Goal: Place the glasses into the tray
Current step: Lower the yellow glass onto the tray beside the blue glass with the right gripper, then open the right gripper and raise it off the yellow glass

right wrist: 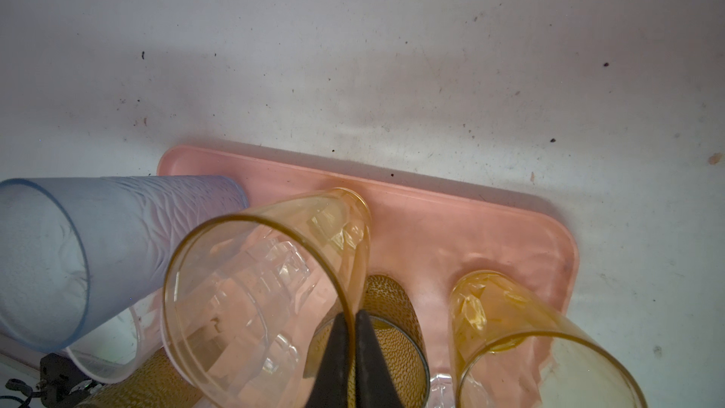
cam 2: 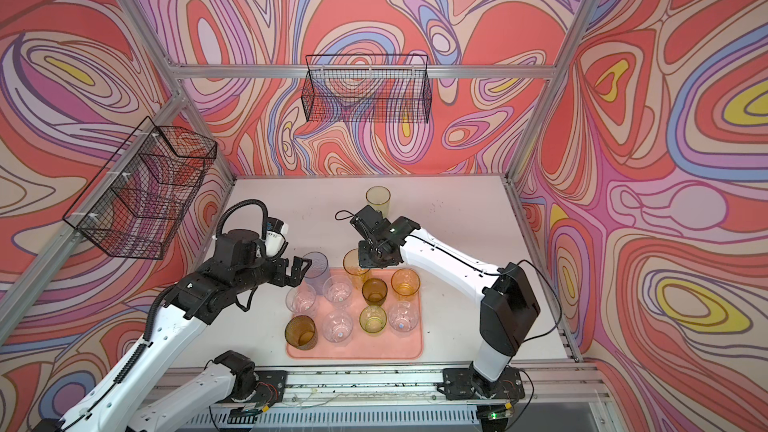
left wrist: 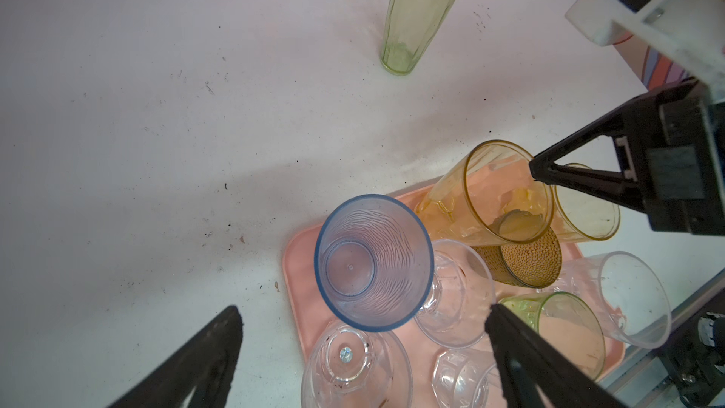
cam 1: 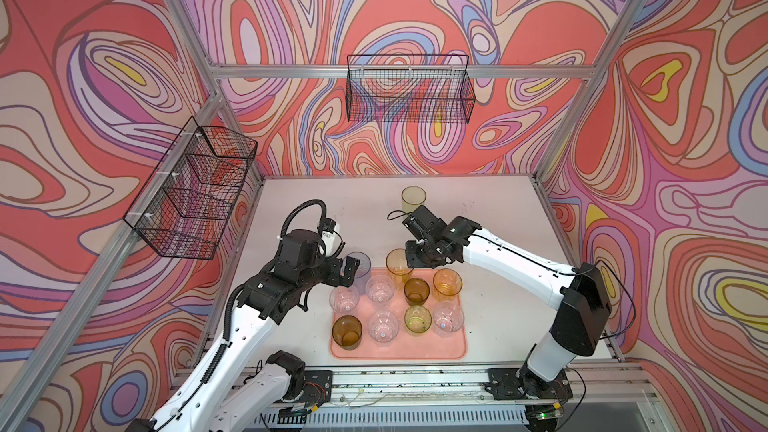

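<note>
The salmon-pink tray (cam 1: 440,350) (cam 2: 399,351) lies near the table's front and holds several short glasses: clear, brown, green and orange. My right gripper (cam 1: 405,265) (right wrist: 352,313) is shut on the rim of a tall yellow glass (cam 1: 397,261) (right wrist: 266,288), which leans with its base at the tray's far rim. A tall pale blue glass (cam 1: 359,263) (left wrist: 372,261) stands at the tray's far left corner. My left gripper (cam 1: 350,272) (left wrist: 363,311) is open beside it and holds nothing. A tall yellow-green glass (cam 1: 413,197) (left wrist: 419,13) stands alone on the table behind the tray.
Black wire baskets hang on the back wall (cam 1: 409,89) and the left wall (cam 1: 195,193). Aluminium posts frame the white table (cam 1: 311,201). A rail with both arm bases (cam 1: 415,382) runs along the front edge.
</note>
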You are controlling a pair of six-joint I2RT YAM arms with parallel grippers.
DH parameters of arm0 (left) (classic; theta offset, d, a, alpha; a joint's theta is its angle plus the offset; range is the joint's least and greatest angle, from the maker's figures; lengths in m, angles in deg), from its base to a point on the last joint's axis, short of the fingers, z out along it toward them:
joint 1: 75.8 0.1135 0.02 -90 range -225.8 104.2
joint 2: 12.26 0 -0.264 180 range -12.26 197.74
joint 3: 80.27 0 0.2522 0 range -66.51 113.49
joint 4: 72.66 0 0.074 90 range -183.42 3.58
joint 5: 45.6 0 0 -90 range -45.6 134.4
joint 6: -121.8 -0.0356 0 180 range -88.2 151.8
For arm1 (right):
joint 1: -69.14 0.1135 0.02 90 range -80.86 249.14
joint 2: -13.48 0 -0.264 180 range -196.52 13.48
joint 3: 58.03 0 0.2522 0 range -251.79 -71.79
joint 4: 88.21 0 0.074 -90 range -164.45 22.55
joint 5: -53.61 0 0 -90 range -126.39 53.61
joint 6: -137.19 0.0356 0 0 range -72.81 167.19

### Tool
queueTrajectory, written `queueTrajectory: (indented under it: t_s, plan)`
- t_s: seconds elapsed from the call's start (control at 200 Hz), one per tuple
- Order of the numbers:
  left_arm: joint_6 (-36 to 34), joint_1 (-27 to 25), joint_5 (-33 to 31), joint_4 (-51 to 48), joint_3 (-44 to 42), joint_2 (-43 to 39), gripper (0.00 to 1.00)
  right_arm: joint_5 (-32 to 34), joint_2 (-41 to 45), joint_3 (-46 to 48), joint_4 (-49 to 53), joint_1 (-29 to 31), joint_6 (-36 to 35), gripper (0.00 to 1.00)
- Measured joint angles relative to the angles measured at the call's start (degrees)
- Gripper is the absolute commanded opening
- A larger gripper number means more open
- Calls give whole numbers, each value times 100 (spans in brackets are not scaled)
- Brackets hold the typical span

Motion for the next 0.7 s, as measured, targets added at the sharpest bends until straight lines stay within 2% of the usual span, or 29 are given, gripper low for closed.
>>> queueTrajectory:
  t_s: [0.16, 0.441, 0.491, 0.561, 0.611, 0.701]
  plan:
    - [0, 0, 0, 0, 0, 4, 100, -35, 0, 0, -68, 2, 39, 30]
    - [-2, 0, 0, 0, 0, 4, 100, -24, 0, 0, -210, 4, 31, 57]
    - [0, 0, 0, 0, 0, 4, 100, -4, 7, 0, -221, 4, 48, 66]
    - [0, 0, 0, 0, 0, 4, 100, 46, 31, 0, -232, 4, 98, 87]
    - [0, 0, 0, 2, 0, 4, 100, 96, 63, 0, -238, 4, 50, 97]
    - [0, 0, -4, 0, 0, 2, 100, 205, 157, 0, -254, 4, 87, 98]
